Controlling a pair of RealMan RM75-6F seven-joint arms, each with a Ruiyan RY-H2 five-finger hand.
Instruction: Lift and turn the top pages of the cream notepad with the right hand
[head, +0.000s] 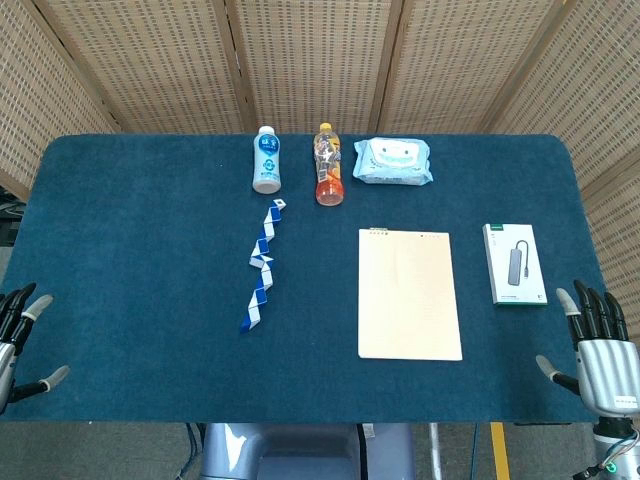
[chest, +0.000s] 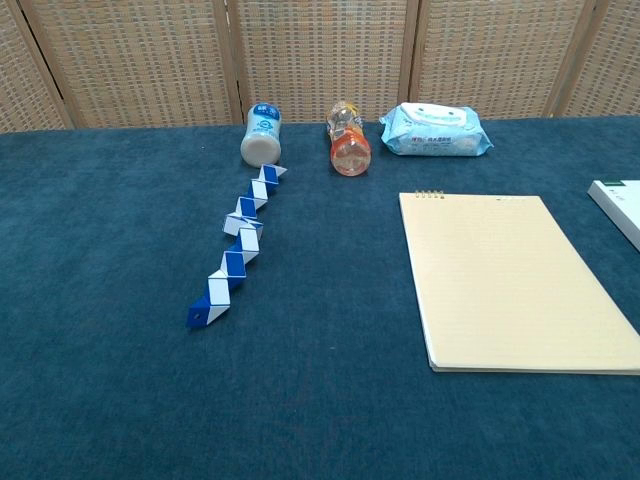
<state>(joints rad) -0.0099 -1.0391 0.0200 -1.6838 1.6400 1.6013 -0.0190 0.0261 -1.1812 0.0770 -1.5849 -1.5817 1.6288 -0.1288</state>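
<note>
While both hands are waiting at the near corners, the cream notepad (head: 410, 293) is lying flat and open on the blue worktop (head: 140, 230), right of centre. Its pale ruled page is showing a small wire binding along the far short edge. Its long axis is running from 12 to 6 o'clock, bound end pointing to 12. A white boxed adapter (head: 515, 264) is sitting at its 3 o'clock, a blue-and-white folding puzzle (head: 262, 264) at its 9 o'clock. At 12 o'clock a pack of wipes (head: 394, 161), an orange bottle (head: 328, 165) and a white bottle (head: 266, 160) are lining the far edge. The right hand (head: 598, 352) is hovering at the notepad's 4 o'clock, fingers (head: 592, 312) released and spread, holding nothing. The left hand (head: 15, 335) is showing only partly, fingers apart, grasping nothing.
</note>
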